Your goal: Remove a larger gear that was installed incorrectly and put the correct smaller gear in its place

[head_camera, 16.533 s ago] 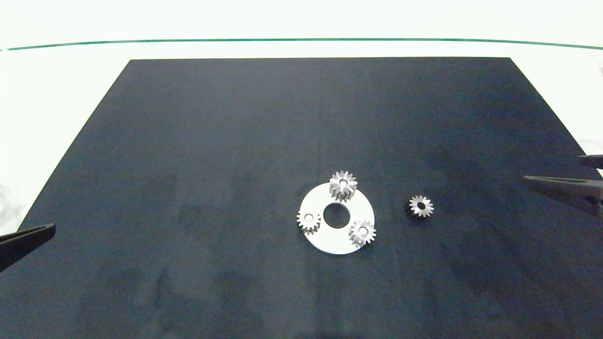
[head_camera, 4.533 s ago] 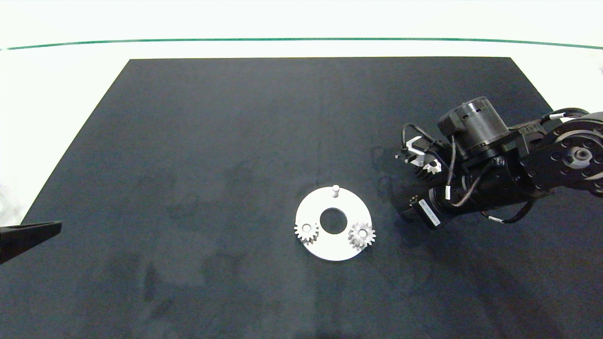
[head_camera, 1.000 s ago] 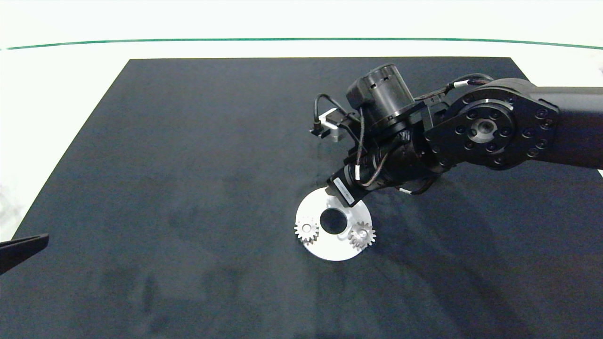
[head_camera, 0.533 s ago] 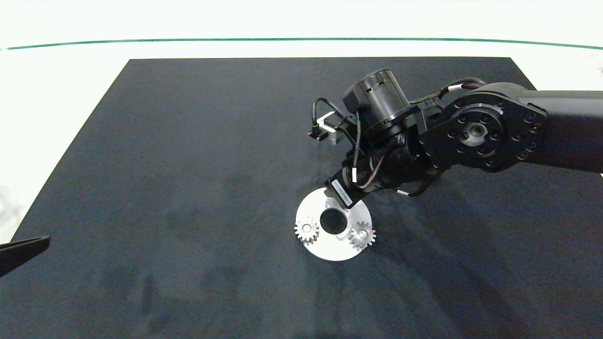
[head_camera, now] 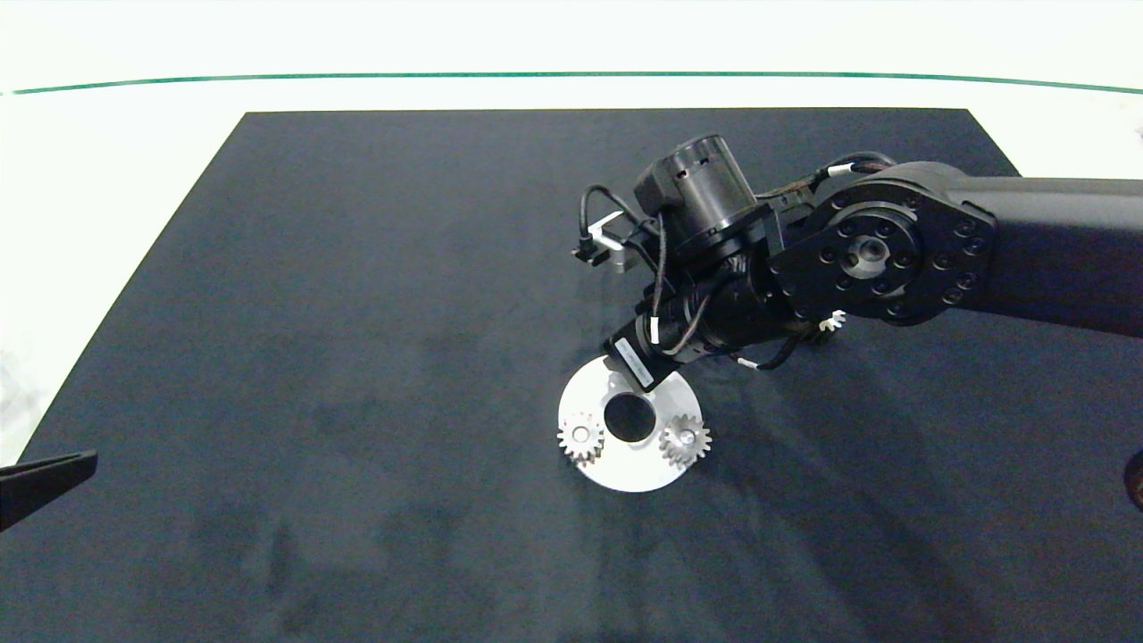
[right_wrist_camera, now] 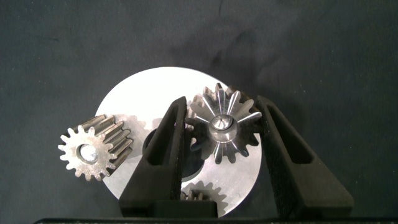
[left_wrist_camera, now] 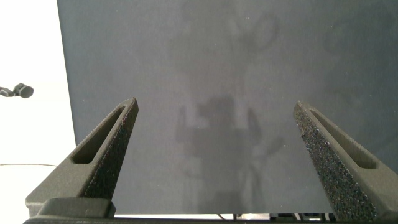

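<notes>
Right gripper [right_wrist_camera: 221, 104] seating a gear on the round plate [right_wrist_camera: 140, 93], over the black mat [head_camera: 357, 313].
Its fingers close against the smaller gear [right_wrist_camera: 233, 140], which sits on the plate's pin [right_wrist_camera: 219, 124] beside two matching gears [head_camera: 580, 438]; the left gripper [left_wrist_camera: 214, 112] hangs wide open at the mat's left edge.

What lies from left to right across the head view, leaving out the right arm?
Dark left gripper → small silver toothed gear → dark centre hole of the round white metal plate → second small silver gear → partly hidden silver gear under the arm.
</notes>
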Robot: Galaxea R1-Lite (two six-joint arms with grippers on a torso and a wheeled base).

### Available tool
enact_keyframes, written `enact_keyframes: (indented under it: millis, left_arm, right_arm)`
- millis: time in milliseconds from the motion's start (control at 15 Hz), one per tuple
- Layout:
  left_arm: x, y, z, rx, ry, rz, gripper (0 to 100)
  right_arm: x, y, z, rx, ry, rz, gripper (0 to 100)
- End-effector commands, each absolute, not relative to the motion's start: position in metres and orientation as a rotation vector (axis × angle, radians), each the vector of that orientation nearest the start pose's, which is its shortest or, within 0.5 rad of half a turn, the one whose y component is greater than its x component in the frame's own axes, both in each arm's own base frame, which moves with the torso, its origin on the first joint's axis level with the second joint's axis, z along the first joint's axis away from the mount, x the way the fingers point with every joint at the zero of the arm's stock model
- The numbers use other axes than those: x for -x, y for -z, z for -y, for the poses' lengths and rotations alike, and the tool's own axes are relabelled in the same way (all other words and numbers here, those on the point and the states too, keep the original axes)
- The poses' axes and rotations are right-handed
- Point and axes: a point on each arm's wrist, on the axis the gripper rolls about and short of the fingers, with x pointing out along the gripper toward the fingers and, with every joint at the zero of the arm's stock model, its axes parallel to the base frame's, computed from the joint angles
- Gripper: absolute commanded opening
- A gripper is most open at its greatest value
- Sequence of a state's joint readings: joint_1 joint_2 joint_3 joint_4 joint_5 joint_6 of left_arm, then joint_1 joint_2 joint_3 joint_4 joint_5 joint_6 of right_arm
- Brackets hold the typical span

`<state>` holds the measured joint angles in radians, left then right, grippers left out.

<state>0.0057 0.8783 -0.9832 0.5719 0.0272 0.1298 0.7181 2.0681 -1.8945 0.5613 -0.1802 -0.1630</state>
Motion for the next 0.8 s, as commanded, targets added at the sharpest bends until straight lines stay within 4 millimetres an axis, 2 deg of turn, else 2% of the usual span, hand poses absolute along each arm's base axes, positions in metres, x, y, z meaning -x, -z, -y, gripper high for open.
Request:
enact_keyframes:
  millis: [67,200,267,600,800]
  left_arm:
    - [-0.0659,-0.2774,-0.001,-0.133,-0.002,-0.474,100]
    - [-0.0659,-0.2774,-0.001,-0.133,-0.002,-0.474,100]
    - [-0.0658,-0.2778,-0.001,-0.133,-0.002,-0.472,100]
    - [-0.0654,-0.2779,-0.001,-0.133,-0.002,-0.471,100]
    - [-0.0645,-0.2781,-0.0015,-0.131,-0.01,-0.468,100]
  right_arm:
    - [-0.3069,-0.238,-0.2635,0.48,-0.57,-0.634,25]
    - [-0.3069,-0.2376,-0.2634,0.481,-0.57,-0.636,25]
    - [-0.3069,-0.2376,-0.2634,0.481,-0.57,-0.636,100]
    - [-0.3047,-0.2391,-0.2624,0.482,-0.572,-0.637,100]
    - [-0.2979,-0.2452,-0.2548,0.471,-0.566,-0.637,100]
